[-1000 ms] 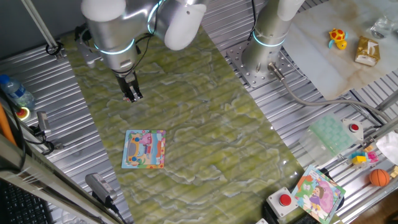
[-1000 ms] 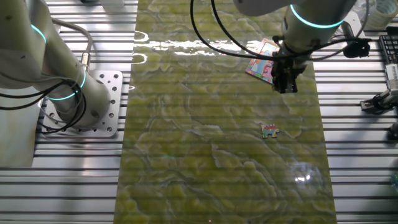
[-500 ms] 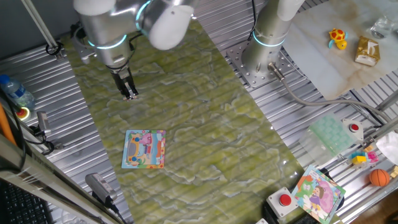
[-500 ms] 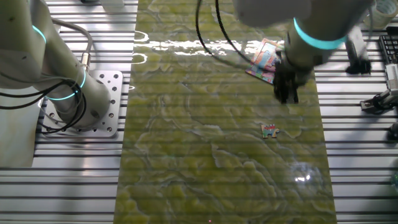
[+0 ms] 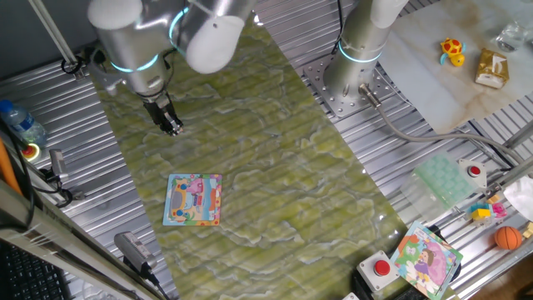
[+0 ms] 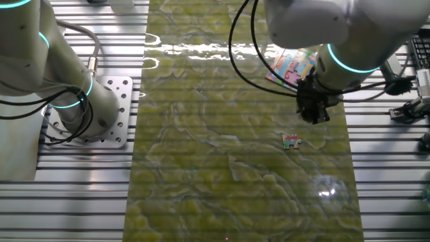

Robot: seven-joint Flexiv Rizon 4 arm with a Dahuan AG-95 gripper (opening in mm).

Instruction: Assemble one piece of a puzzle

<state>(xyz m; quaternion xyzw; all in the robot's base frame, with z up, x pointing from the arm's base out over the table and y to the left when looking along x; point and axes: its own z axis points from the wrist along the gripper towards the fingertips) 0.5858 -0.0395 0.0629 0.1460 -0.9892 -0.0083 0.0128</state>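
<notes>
A green and yellow marbled mat (image 5: 275,167) is laid over a ribbed metal table (image 5: 400,158). The gripper (image 5: 171,127) is seen hanging above the mat, pointing down, and nothing is seen between its fingers; whether the jaws are parted or closed cannot be told from either view.

In the other fixed view, the piece (image 6: 291,141) is shown lying flat on the mat, near the gripper (image 6: 313,115) but apart from it, on the side turned toward that camera. It cannot be made out in the one fixed view. The puzzle (image 5: 193,199) is seen whole in the one fixed view, flat on the mat and well apart from the gripper, toward the near edge of the table. In the other fixed view only part of the puzzle (image 6: 292,65) is shown, beyond the gripper, the rest being covered by the arm.

A second arm's base (image 5: 350,75) is bolted to the table, across the mat from the gripper. Only in the one fixed view are these shown: a yellow toy (image 5: 452,50) and a small carton (image 5: 492,68) on a pale slab, a second picture board (image 5: 426,259), a red button (image 5: 381,267) and an orange ball (image 5: 507,237), all well apart from the gripper.
</notes>
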